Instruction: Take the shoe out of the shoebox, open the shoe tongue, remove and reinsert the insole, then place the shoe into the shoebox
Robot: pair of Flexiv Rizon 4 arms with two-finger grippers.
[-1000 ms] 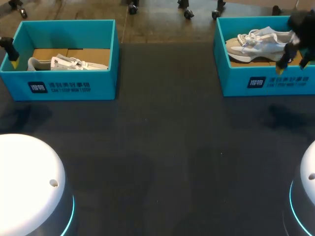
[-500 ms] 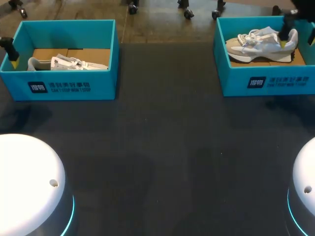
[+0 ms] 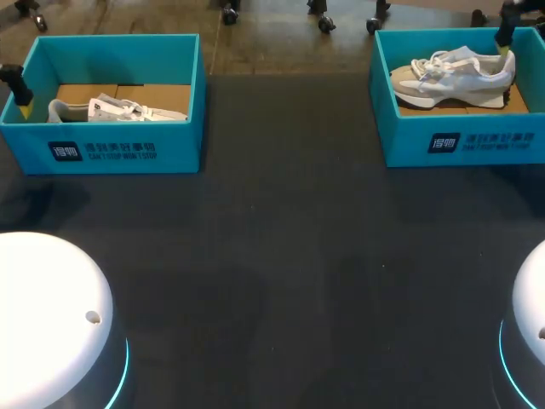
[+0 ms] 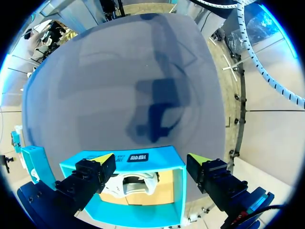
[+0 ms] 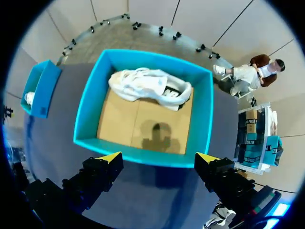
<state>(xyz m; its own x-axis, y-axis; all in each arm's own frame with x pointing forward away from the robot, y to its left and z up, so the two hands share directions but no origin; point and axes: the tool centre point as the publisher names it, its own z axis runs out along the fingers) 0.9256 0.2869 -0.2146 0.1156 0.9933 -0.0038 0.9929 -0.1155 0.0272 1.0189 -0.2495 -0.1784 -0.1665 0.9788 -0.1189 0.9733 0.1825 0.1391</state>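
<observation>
Two open teal shoeboxes are set near the far edge of the dark tabletop (image 3: 281,239), one toward each side. In the right shoebox (image 5: 86,109) a grey-and-white sneaker (image 5: 147,86) is seen standing on its sole along the far wall, toe toward the middle of the table and heel toward the outer wall. The nearer half of the box's brown cardboard floor (image 5: 128,126) is left bare, and a gripper's shadow (image 5: 159,133) is cast on it. In the left shoebox (image 3: 106,149) a white shoe (image 3: 119,108) is laid low against the near wall, laces up, with cardboard showing behind it.

The right gripper (image 5: 158,157) is held above the near wall of the right shoebox, apart from the sneaker; its jaws are spread wide and nothing is gripped. The left gripper (image 4: 151,158) is held above the left shoebox with jaws likewise released and unloaded, the white shoe lying below and between its fingers.

The left shoebox is placed close to the table's left edge, and the right shoebox runs to the right limit of the head view. A broad band of tabletop is seen between the two boxes and in front of them, reaching to the two white robot bases (image 3: 51,315) at the near corners.
</observation>
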